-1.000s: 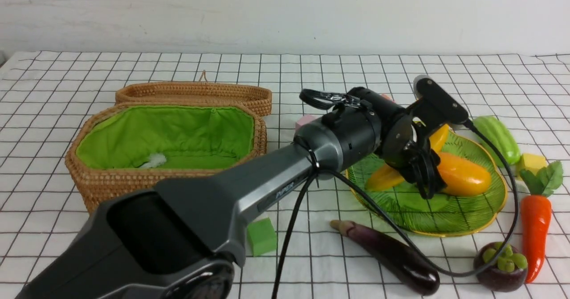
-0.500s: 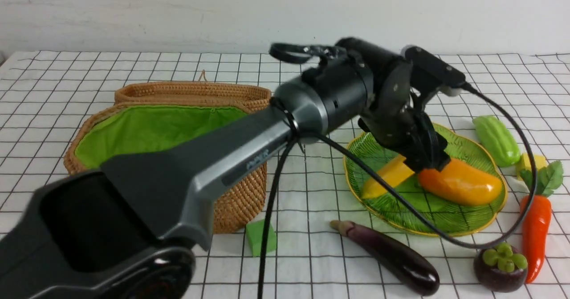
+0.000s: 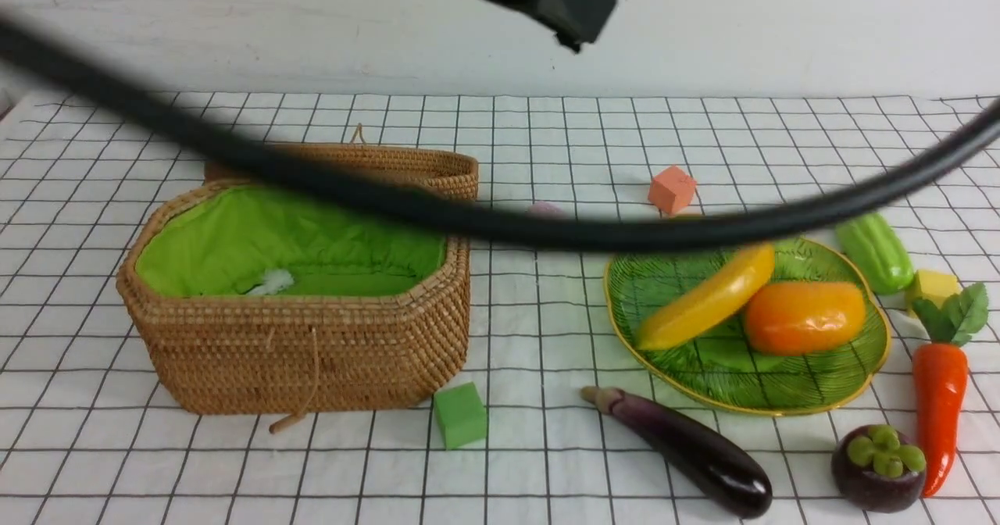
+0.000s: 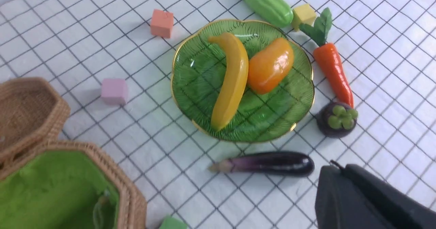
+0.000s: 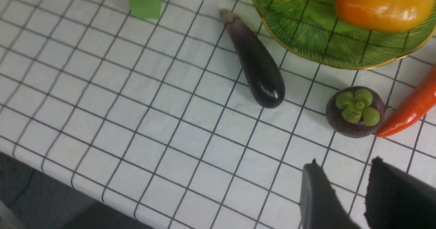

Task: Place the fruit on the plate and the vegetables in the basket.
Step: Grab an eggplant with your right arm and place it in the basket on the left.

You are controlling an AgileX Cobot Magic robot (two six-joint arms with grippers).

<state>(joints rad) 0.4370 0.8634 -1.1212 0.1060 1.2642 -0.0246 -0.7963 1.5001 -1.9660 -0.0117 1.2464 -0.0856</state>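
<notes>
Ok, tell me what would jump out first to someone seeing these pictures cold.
First the green plate right of centre, with the yellow banana and orange mango lying on it. Next the wicker basket on the left, open, its bright green lining showing. A blurred black cable also sweeps right across the front view.

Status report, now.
Right gripper open, empty; left gripper unclear. Banana, mango on plate. Mangosteen, eggplant, carrot, gourd on the cloth, none in basket. Cable crosses front view.
</notes>
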